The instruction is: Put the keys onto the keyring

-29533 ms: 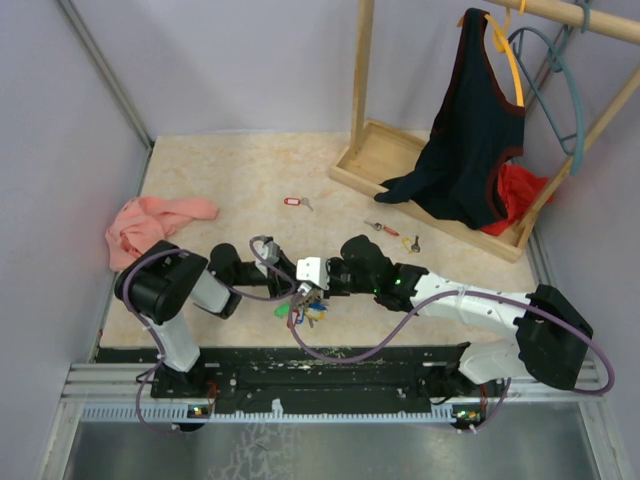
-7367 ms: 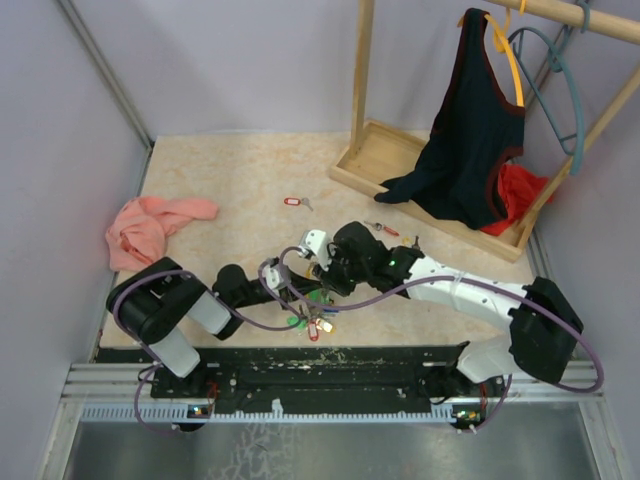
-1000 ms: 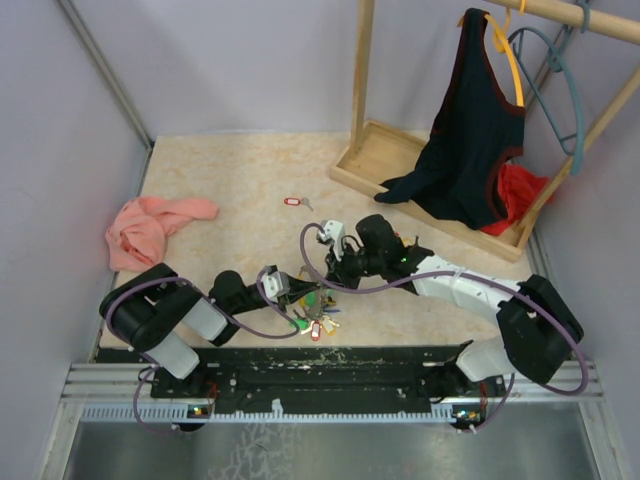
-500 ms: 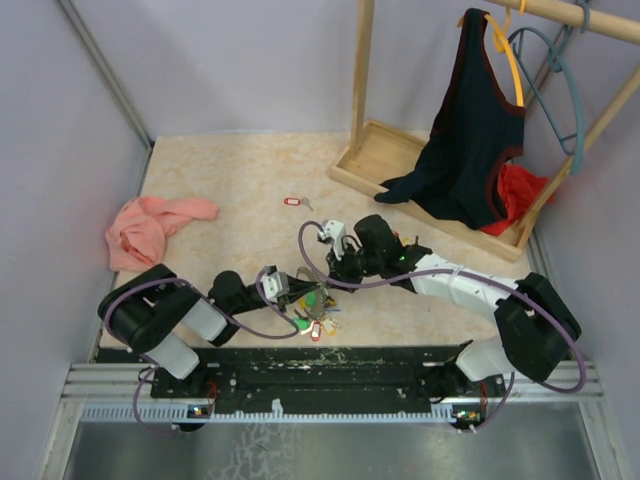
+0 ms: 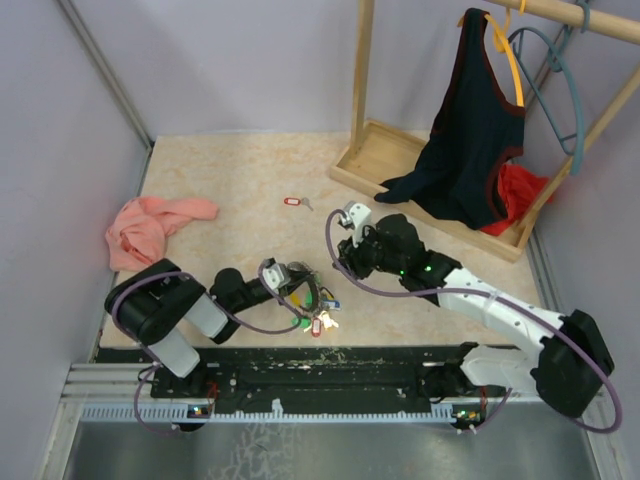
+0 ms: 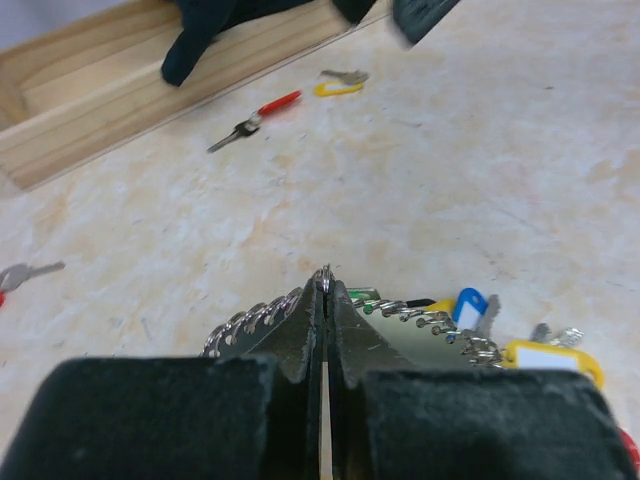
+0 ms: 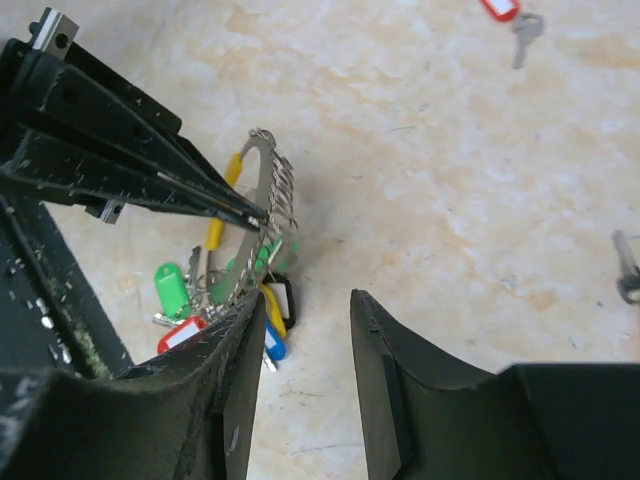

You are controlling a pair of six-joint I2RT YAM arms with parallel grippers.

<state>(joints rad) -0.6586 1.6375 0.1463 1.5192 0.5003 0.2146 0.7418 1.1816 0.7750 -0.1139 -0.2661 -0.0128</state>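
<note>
The keyring [image 7: 262, 215] is a large thin silvery ring standing on edge. My left gripper [image 6: 325, 282] is shut on its rim, low over the front middle of the table. Keys with green [image 7: 170, 290], red [image 7: 186, 334], blue and yellow [image 6: 548, 356] tags hang from it onto the table [image 5: 318, 321]. My right gripper [image 7: 305, 298] is open and empty, a short way right of the ring and above the table [image 5: 346, 258]. Loose keys lie apart: a red-tagged one [image 5: 293, 202], a red-headed one [image 6: 262, 117] and a yellow one [image 6: 338, 86].
A wooden rack base [image 5: 372, 158] stands at the back right, with a dark top [image 5: 470, 130] and a teal hanger [image 5: 560, 70] above it. A pink cloth [image 5: 150, 225] lies at the left. Purple walls close the table in.
My right gripper has opened and drawn back to the right, away from the keyring. My left gripper still holds the ring, which now stands more upright.
</note>
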